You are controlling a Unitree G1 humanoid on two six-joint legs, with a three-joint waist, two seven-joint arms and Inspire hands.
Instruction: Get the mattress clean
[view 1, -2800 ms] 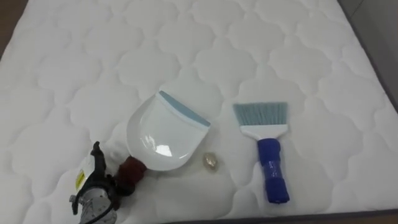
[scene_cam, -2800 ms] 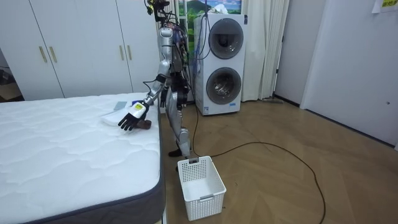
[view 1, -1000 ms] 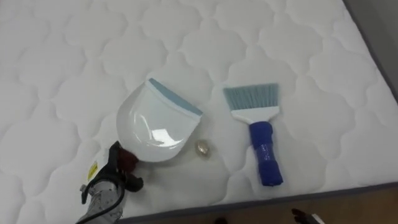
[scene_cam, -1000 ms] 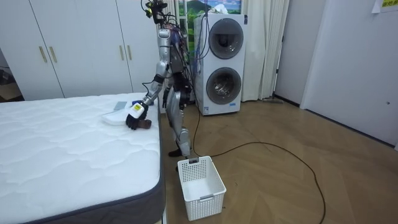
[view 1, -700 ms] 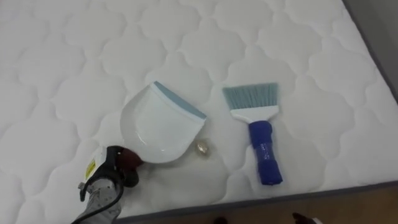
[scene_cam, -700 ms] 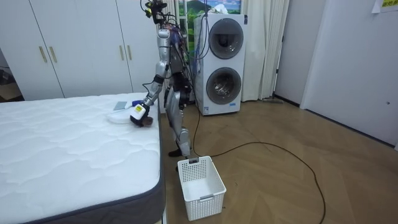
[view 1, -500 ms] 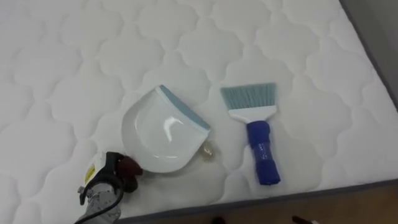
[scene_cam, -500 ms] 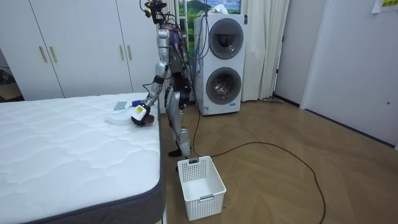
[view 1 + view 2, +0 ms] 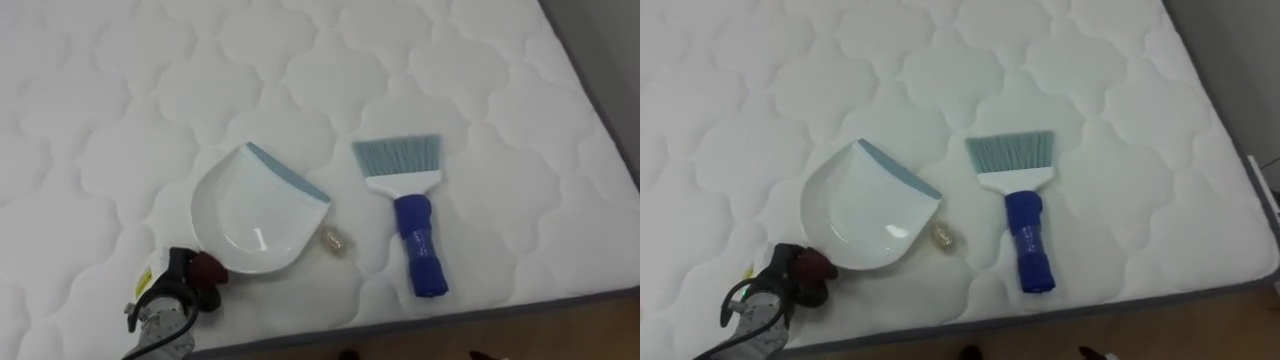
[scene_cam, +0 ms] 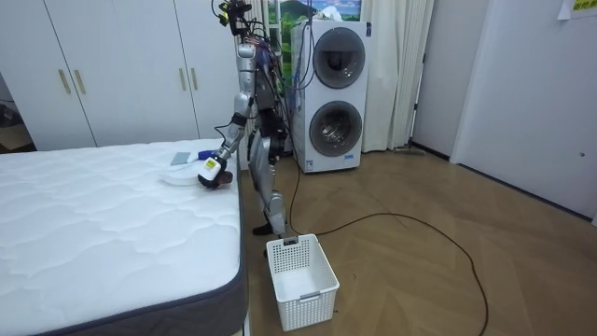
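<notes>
Mattress (image 9: 120, 120) is rocking white quilting in a cloudy pattern, dustpan (image 9: 250, 215) is looking white with a light-blue lip and dark-red handle, brush (image 9: 415, 240) is sporting teal bristles, blue grip.

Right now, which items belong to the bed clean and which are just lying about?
Job: dustpan, gripped by the left hand; brush; small scrap beside the dustpan; bed; probably the basket.
Lying about: washing machines; wardrobe.

One dustpan (image 9: 252, 205), one brush (image 9: 411, 216), one scrap (image 9: 335, 241), one basket (image 10: 309, 305)
</notes>
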